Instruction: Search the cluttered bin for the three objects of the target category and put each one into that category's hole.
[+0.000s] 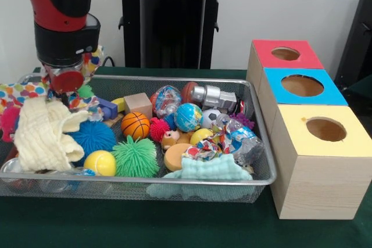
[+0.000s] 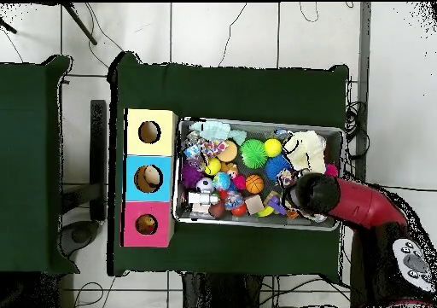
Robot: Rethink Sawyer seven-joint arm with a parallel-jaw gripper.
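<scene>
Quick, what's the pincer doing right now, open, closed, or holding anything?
Pincer: down at the far corner of the bin, over colourful cloth; whether it is open, shut or holding anything cannot be told.

No legible text, perhaps print on the crumpled wrapper (image 1: 216, 142), unreadable.

A dark green cloth (image 1: 174, 230) covers the table. Behind it is a plain white wall (image 1: 279, 4). In the overhead view the floor (image 2: 222, 31) has pale tiles with dark joints, and thin cables (image 2: 358, 121) lie on it. A second green table (image 2: 30, 164) stands beside, apart from the first.
</scene>
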